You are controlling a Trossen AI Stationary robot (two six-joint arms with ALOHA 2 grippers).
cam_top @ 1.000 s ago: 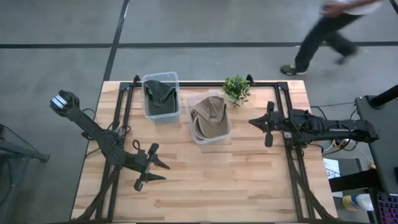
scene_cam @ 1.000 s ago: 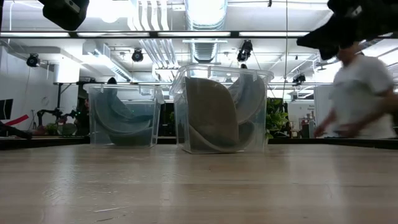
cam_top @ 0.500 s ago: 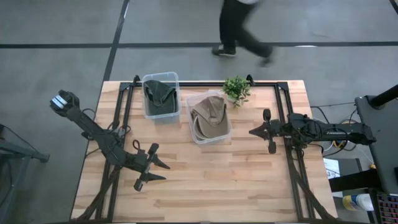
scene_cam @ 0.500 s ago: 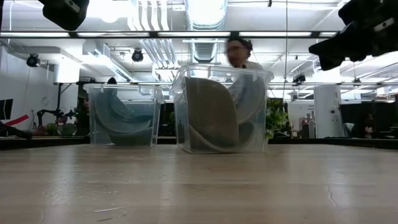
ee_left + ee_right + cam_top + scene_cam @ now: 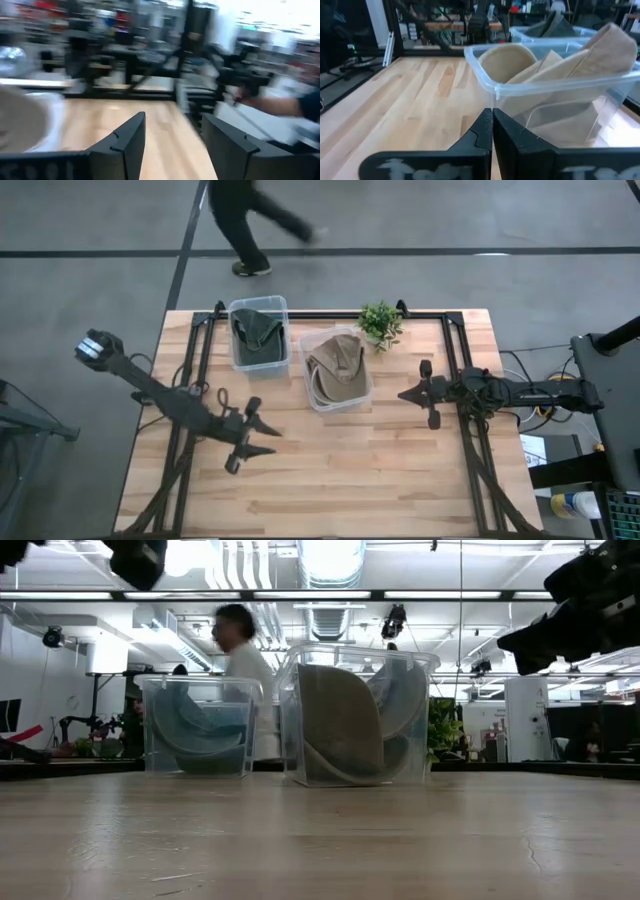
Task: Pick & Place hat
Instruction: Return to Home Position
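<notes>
Left end effector (image 5: pixel 273 441) partly open, over table (image 5: pixel 350 475); right end effector (image 5: pixel 402 394) clenched, near right bin (image 5: pixel 330 330).

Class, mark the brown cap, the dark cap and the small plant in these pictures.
brown cap (image 5: pixel 336 366): high view, on its crown.
dark cap (image 5: pixel 257 332): high view, on its folded crown.
plant (image 5: pixel 380 322): high view, on its leaves.

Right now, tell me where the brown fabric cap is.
High view: the brown fabric cap lies inside the right clear plastic bin, between the left clear plastic bin and the small green potted plant.
</notes>
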